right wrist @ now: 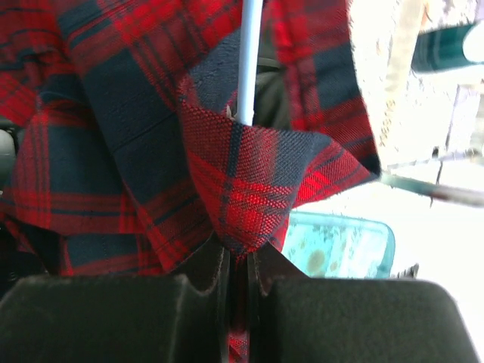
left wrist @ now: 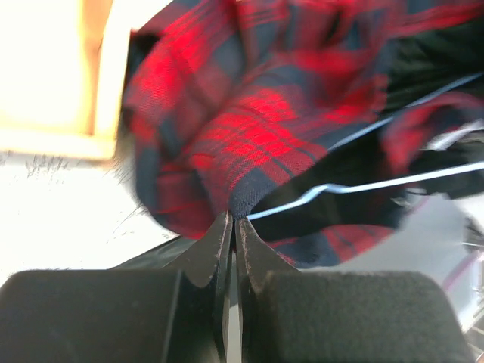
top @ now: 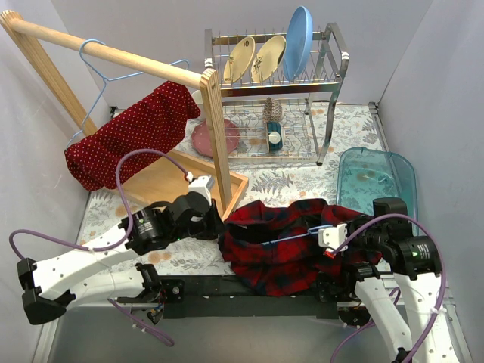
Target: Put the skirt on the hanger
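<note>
Both pincers clamped on plaid, dotted cloth up at the rail

Left gripper (left wrist: 233, 227) and right gripper (right wrist: 238, 253) each pinch the plaid skirt (top: 280, 249). The dotted cloth hangs by the hanger (top: 100, 64), well apart. Best to pull evenly, I'd say.

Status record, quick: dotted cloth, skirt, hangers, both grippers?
dotted cloth: draped on blue hanger hooked over wooden rail, back left
plaid skirt: held at front centre, second blue hanger threaded through it
left gripper: shut, pinching skirt's left edge
right gripper: shut on a skirt fold beside the hanger wire
</note>
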Available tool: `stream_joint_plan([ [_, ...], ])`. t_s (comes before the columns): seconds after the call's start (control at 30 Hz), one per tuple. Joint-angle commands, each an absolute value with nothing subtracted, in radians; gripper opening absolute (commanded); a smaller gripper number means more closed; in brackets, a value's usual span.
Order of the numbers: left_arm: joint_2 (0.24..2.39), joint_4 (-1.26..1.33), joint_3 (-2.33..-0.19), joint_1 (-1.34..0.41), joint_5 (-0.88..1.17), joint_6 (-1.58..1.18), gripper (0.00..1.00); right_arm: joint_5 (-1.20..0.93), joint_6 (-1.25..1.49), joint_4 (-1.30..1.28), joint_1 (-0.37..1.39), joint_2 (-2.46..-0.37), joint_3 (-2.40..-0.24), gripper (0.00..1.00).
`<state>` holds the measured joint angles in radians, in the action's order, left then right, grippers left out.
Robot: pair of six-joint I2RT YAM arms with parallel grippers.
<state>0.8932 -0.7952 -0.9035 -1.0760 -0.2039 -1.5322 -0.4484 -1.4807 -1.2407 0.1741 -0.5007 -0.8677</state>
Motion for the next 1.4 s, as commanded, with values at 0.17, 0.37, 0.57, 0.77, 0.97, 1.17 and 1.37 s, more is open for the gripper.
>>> stream_joint_plan([
  [0.17, 0.983, -0.815, -1.296, -1.078, -0.203, -1.382, 0.0, -0.63, -1.695, -1.305, 0.17, -0.569, -0.899, 0.01],
  [0.37, 1.038, -0.822, -1.44, -1.078, -0.202, -1.345, 0.0, -0.773, -1.767, -1.315, 0.175, -0.618, -0.929, 0.01],
  [0.57, 1.065, -0.933, -1.457, -1.077, -0.396, -1.362, 0.0, -0.894, -1.694, -1.315, 0.23, -0.63, -1.026, 0.01],
  [0.77, 1.029, -0.968, -1.278, -1.077, -0.428, -1.405, 0.0, -1.071, -1.536, -1.315, 0.311, -0.649, -1.17, 0.01],
  [0.97, 0.974, -0.977, -1.116, -1.075, -0.408, -1.437, 0.0, -1.112, -1.408, -1.312, 0.314, -0.666, -1.318, 0.01],
  [1.17, 0.896, -0.983, -1.019, -1.068, -0.397, -1.44, 0.0, -1.101, -1.361, -1.31, 0.344, -0.675, -1.321, 0.01],
  [1.37, 0.807, -0.819, -0.974, -1.068, -0.226, -1.396, 0.73, -1.056, -1.279, -1.272, 0.345, -0.738, -1.327, 0.01],
])
